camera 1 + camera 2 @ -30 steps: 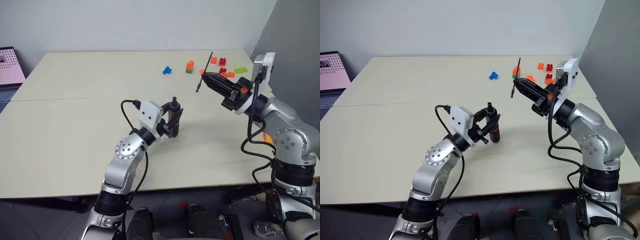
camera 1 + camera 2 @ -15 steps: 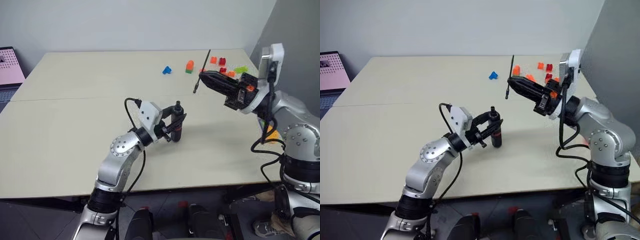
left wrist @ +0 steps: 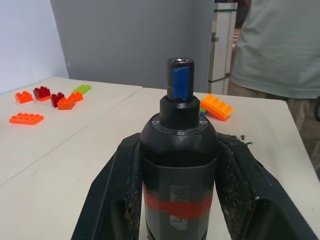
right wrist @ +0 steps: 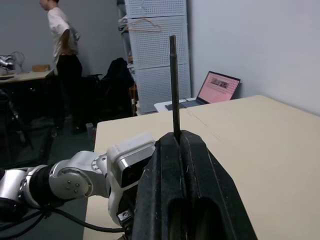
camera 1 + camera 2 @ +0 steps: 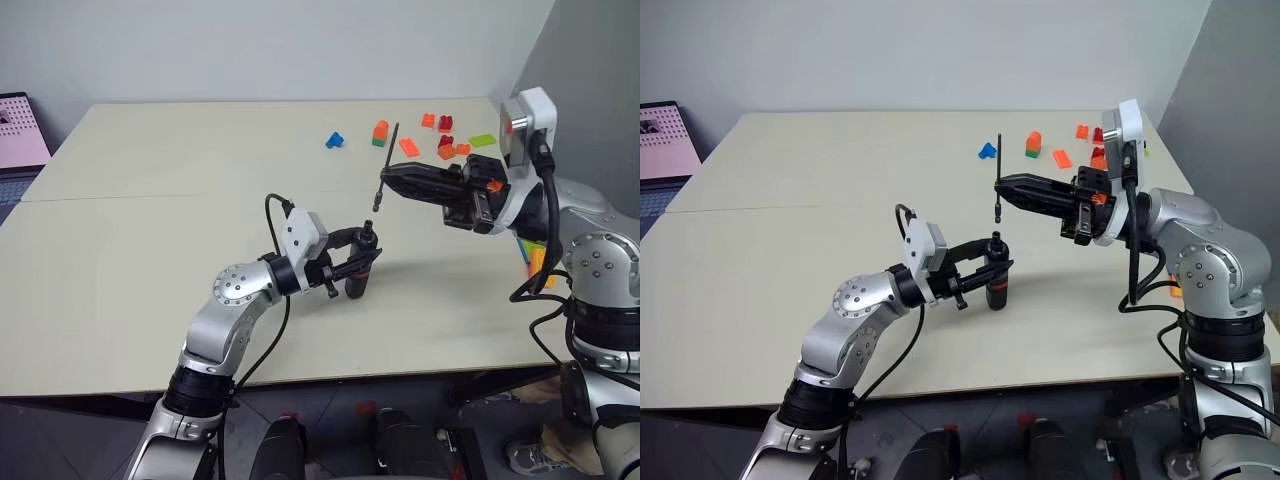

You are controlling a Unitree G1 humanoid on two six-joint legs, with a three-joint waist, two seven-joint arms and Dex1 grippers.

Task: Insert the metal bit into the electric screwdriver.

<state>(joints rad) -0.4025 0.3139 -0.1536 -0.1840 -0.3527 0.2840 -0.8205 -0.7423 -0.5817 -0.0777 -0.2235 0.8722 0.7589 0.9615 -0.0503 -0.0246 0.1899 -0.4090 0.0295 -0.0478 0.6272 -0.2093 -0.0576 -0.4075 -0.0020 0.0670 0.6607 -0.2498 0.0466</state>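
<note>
The electric screwdriver [image 5: 358, 272] stands upright just above the table, black with a red band [image 3: 176, 206] and a blue-marked tip [image 3: 180, 82] pointing up. My left gripper [image 5: 362, 262] is shut on its body, one finger [image 3: 112, 195] on each side. My right gripper [image 5: 385, 180] reaches in from the right, held level and shut on the metal bit [image 5: 383, 168]. This thin dark rod stands nearly upright. Its lower end hangs a little above the screwdriver's tip and slightly to the right, clear of it. In the right wrist view the bit [image 4: 173, 85] rises from between the closed fingers.
Coloured bricks [image 5: 445, 143] lie scattered at the back right of the table, with a blue one [image 5: 333, 140] and an orange-green one [image 5: 379, 133] nearer the middle. A laptop [image 5: 20, 130] sits off the left edge. A person [image 3: 280, 45] stands beyond the table.
My right gripper swung left and levelled out, bringing the bit closer over the screwdriver. My left gripper turned to the right, carrying the screwdriver that way.
</note>
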